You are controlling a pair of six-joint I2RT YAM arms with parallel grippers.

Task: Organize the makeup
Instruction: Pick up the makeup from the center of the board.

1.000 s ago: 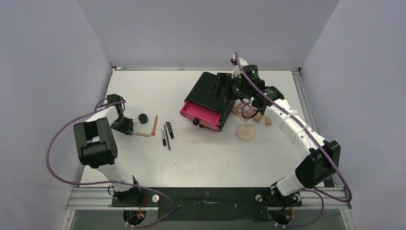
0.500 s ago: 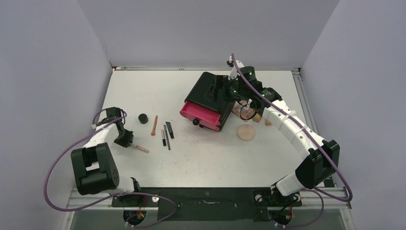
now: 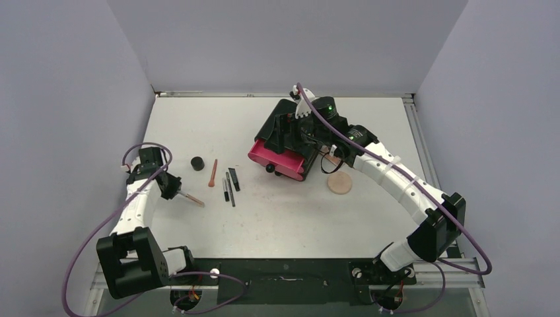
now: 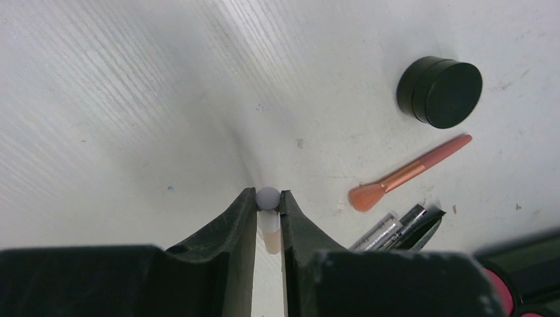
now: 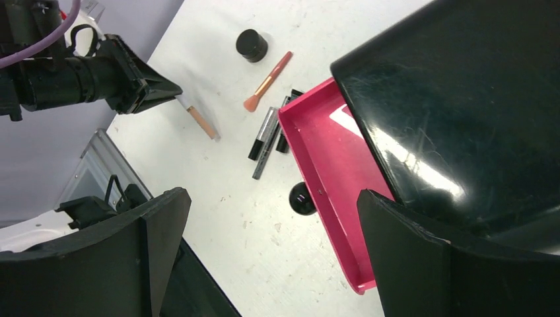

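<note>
My left gripper (image 3: 174, 189) (image 4: 268, 198) is shut on a thin peach-and-white makeup stick (image 3: 193, 198) (image 4: 269, 221) (image 5: 201, 121), low over the table at the near left. To its right lie a black round jar (image 3: 197, 162) (image 4: 441, 91), an orange-handled brush (image 3: 212, 173) (image 4: 409, 173) and thin black pencils (image 3: 230, 185) (image 5: 265, 135). A round peach disc (image 3: 341, 183) lies right of the cabinet. My right gripper (image 3: 284, 129) (image 5: 271, 198) stands open above the pulled-out pink drawer (image 3: 277, 157) (image 5: 330, 172), holding nothing.
The big black cabinet (image 3: 290, 119) (image 5: 462, 99) stands at the back centre, its drawer's black knob (image 3: 269, 169) (image 5: 302, 198) pointing at the pencils. My right arm crosses over whatever lies just right of the cabinet. Grey walls close in three sides.
The left arm has lifted the stick a little, keeping it near the other makeup. The right gripper has swung left from above the cabinet to over its drawer.
</note>
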